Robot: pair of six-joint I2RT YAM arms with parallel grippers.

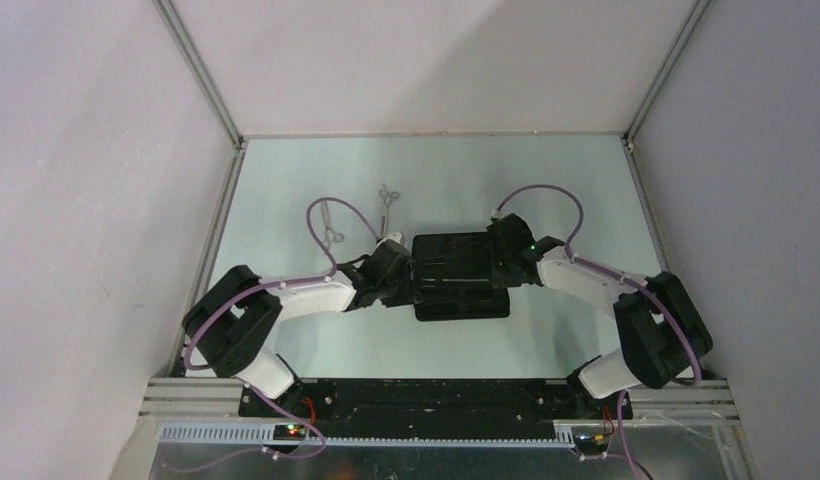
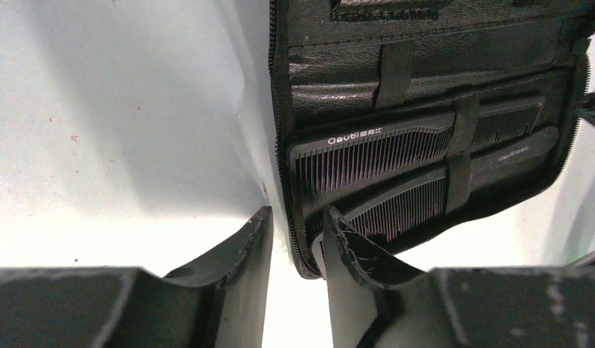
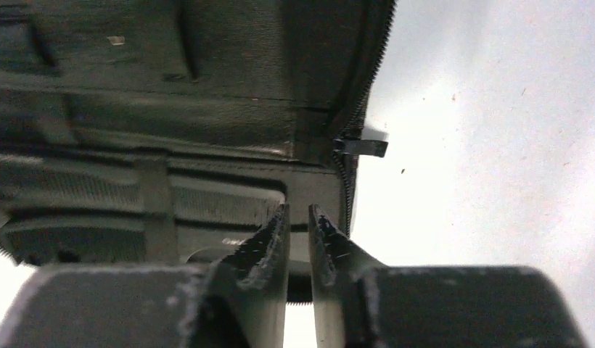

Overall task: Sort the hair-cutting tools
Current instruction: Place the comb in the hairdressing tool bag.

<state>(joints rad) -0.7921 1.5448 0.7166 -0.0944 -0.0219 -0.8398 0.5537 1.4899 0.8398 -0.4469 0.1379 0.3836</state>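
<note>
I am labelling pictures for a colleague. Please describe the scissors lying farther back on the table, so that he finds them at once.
Find the open black pouch in the middle of the table. Behind its left corner lie two silver scissors. Yours are the right-hand pair, nearer the back wall than the other pair.

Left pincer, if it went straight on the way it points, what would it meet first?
Probably the pouch's zipped edge: it sits between the left pincer's fingers; combs strapped inside lie just beyond. Depth is unclear.
</note>
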